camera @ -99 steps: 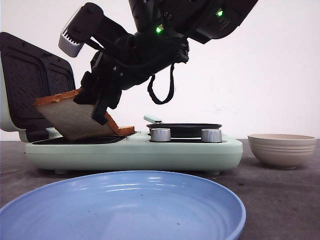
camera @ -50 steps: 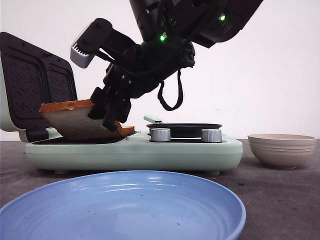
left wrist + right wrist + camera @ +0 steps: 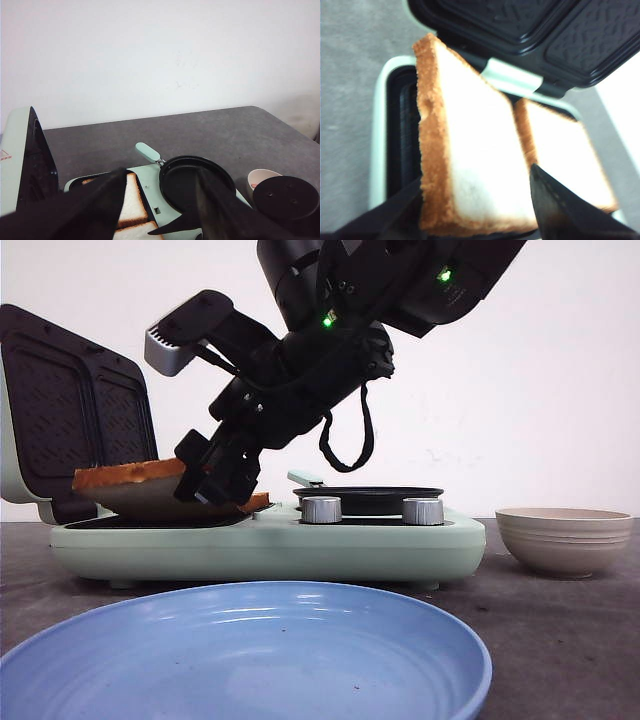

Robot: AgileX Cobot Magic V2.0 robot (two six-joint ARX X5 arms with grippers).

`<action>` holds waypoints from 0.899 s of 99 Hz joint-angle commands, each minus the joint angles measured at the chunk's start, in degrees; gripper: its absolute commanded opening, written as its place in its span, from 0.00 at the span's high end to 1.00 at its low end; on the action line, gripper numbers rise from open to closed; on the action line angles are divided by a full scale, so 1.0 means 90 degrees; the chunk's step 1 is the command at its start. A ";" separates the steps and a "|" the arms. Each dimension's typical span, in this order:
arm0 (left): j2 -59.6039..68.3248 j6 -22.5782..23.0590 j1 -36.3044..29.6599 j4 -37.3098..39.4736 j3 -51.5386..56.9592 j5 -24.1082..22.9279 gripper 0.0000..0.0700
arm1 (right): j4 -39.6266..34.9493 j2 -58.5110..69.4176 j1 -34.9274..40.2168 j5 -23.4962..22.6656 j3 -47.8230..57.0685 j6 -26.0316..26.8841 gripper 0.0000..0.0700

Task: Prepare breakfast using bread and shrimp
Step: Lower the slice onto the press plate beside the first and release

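Now the right gripper is pinching a square slice of white bread with golden-brown crust between its jaws, holding it nearly flat just over the mint-green sandwich maker's black tray — beyond the jaws, a second slice is lying. The left gripper is hanging with jaws spread.

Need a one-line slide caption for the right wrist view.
Right claw holds a bread slice over the open sandwich maker, beside a second slice already on its plate.
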 commanded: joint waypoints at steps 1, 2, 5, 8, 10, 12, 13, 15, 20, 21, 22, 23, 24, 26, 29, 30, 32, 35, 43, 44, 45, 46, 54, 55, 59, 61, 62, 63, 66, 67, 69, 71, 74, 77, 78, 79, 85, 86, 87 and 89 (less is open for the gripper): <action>0.0024 0.0049 -0.0015 0.0073 0.0068 -0.0027 0.67 | -0.0143 0.0155 0.0063 -0.0117 0.0136 0.0228 0.50; 0.0024 0.0046 -0.0015 0.0075 0.0068 -0.0027 0.67 | -0.0175 0.0155 0.0066 -0.0136 0.0136 0.0228 0.50; 0.0024 0.0046 -0.0015 0.0075 0.0068 -0.0027 0.67 | -0.0272 0.0155 0.0066 -0.0168 0.0136 0.0233 0.50; 0.0024 0.0046 -0.0015 0.0075 0.0068 -0.0027 0.67 | -0.0352 0.0155 0.0066 -0.0187 0.0136 0.0243 0.49; 0.0024 0.0049 -0.0015 0.0073 0.0068 -0.0027 0.67 | -0.0389 0.0155 0.0066 -0.0199 0.0136 0.0248 0.49; 0.0024 0.0046 -0.0015 0.0073 0.0068 -0.0027 0.67 | -0.0415 0.0155 0.0066 -0.0197 0.0136 0.0257 0.49; 0.0024 0.0049 -0.0015 0.0075 0.0068 -0.0027 0.67 | -0.0430 0.0155 0.0066 -0.0197 0.0136 0.0265 0.49; 0.0024 0.0046 -0.0015 0.0075 0.0068 -0.0027 0.67 | -0.0447 0.0155 0.0066 -0.0199 0.0136 0.0277 0.49; 0.0024 0.0046 -0.0015 0.0075 0.0068 -0.0027 0.67 | -0.0452 0.0155 0.0066 -0.0199 0.0136 0.0325 0.49; 0.0024 0.0049 -0.0015 0.0075 0.0068 -0.0027 0.67 | -0.0449 0.0155 0.0066 -0.0199 0.0136 0.0338 0.49; 0.0024 0.0049 -0.0015 0.0075 0.0068 -0.0027 0.67 | -0.0449 0.0155 0.0066 -0.0199 0.0136 0.0347 0.49; 0.0024 0.0049 -0.0015 0.0075 0.0068 -0.0027 0.67 | -0.0449 0.0155 0.0066 -0.0202 0.0136 0.0357 0.49; 0.0024 0.0046 -0.0015 0.0075 0.0068 -0.0027 0.67 | -0.0449 0.0155 0.0066 -0.0202 0.0136 0.0369 0.49; 0.0024 0.0049 -0.0015 0.0075 0.0068 -0.0024 0.67 | -0.0449 0.0155 0.0066 -0.0202 0.0136 0.0398 0.49; 0.0024 0.0046 -0.0015 0.0075 0.0068 -0.0027 0.67 | -0.0452 0.0153 0.0066 -0.0202 0.0138 0.0435 0.49; 0.0024 0.0046 -0.0015 0.0075 0.0068 -0.0024 0.67 | -0.0457 0.0153 0.0066 -0.0202 0.0138 0.0442 0.49; 0.0024 0.0046 -0.0015 0.0075 0.0068 -0.0027 0.67 | -0.0471 0.0153 0.0066 -0.0202 0.0138 0.0452 0.49; 0.0024 0.0046 -0.0015 0.0075 0.0068 -0.0024 0.67 | -0.0505 0.0151 0.0066 -0.0202 0.0141 0.0454 0.49; 0.0024 0.0046 -0.0015 0.0075 0.0068 -0.0027 0.67 | -0.0622 0.0151 0.0066 -0.0204 0.0143 0.0454 0.49; 0.0024 0.0046 -0.0015 0.0075 0.0068 -0.0027 0.67 | -0.0639 0.0151 0.0066 -0.0204 0.0143 0.0454 0.49; 0.0024 0.0046 -0.0015 0.0075 0.0068 -0.0024 0.67 | -0.0651 0.0151 0.0066 -0.0206 0.0143 0.0454 0.49; 0.0024 0.0046 -0.0015 0.0075 0.0068 -0.0027 0.67 | -0.0670 0.0151 0.0066 -0.0209 0.0143 0.0457 0.49; 0.0024 0.0046 -0.0015 0.0075 0.0068 -0.0027 0.67 | -0.0843 0.0151 0.0066 -0.0338 0.0143 0.0457 0.45; 0.0024 0.0046 -0.0015 0.0075 0.0068 -0.0027 0.67 | -0.0860 0.0151 0.0066 -0.0347 0.0143 0.0457 0.45; 0.0024 0.0046 -0.0015 0.0075 0.0068 -0.0027 0.67 | -0.0925 0.0151 0.0066 -0.0347 0.0143 0.0459 0.44; 0.0024 0.0046 -0.0015 0.0075 0.0068 -0.0024 0.67 | -0.0952 0.0151 0.0066 -0.0345 0.0143 0.0459 0.44; 0.0024 0.0046 -0.0015 0.0075 0.0068 -0.0027 0.67 | -0.0967 0.0151 0.0066 -0.0342 0.0143 0.0459 0.44; 0.0024 0.0046 -0.0015 0.0075 0.0068 -0.0027 0.67 | -0.0974 0.0151 0.0066 -0.0342 0.0146 0.0459 0.44; 0.0024 0.0046 -0.0015 0.0075 0.0068 -0.0027 0.67 | -0.0998 0.0146 0.0066 -0.0342 0.0143 0.0464 0.44; 0.0024 0.0046 -0.0015 0.0075 0.0068 -0.0027 0.67 | -0.1008 0.0143 0.0066 -0.0345 0.0143 0.0464 0.44; 0.0024 0.0046 -0.0015 0.0075 0.0068 -0.0024 0.67 | -0.1015 0.0141 0.0066 -0.0345 0.0143 0.0474 0.44; 0.0024 0.0046 -0.0015 0.0075 0.0068 -0.0027 0.67 | -0.1018 0.0131 0.0066 -0.0345 0.0143 0.0491 0.44; 0.0024 0.0046 -0.0015 0.0075 0.0068 -0.0027 0.67 | -0.1027 0.0107 0.0066 -0.0345 0.0146 0.0512 0.44; 0.0024 0.0046 -0.0015 0.0075 0.0068 -0.0024 0.67 | -0.1015 0.0100 0.0066 -0.0342 0.0146 0.0510 0.44; 0.0024 0.0046 -0.0015 0.0075 0.0068 -0.0027 0.67 | -0.1015 0.0092 0.0066 -0.0345 0.0146 0.0510 0.44; 0.0024 0.0046 -0.0015 0.0075 0.0068 -0.0027 0.67 | -0.1015 0.0080 0.0066 -0.0345 0.0146 0.0512 0.44; 0.0024 0.0046 -0.0015 0.0073 0.0068 -0.0027 0.67 | -0.1015 -0.0002 0.0066 -0.0342 0.0146 0.0508 0.44; 0.0024 0.0046 -0.0015 0.0075 0.0068 -0.0027 0.67 | -0.1015 -0.0017 0.0066 -0.0342 0.0146 0.0508 0.44; 0.0024 0.0046 -0.0015 0.0075 0.0068 -0.0027 0.67 | -0.1015 -0.0032 0.0066 -0.0345 0.0146 0.0508 0.44; 0.0024 0.0046 -0.0015 0.0075 0.0068 -0.0027 0.67 | -0.1015 -0.0068 0.0066 -0.0342 0.0146 0.0508 0.44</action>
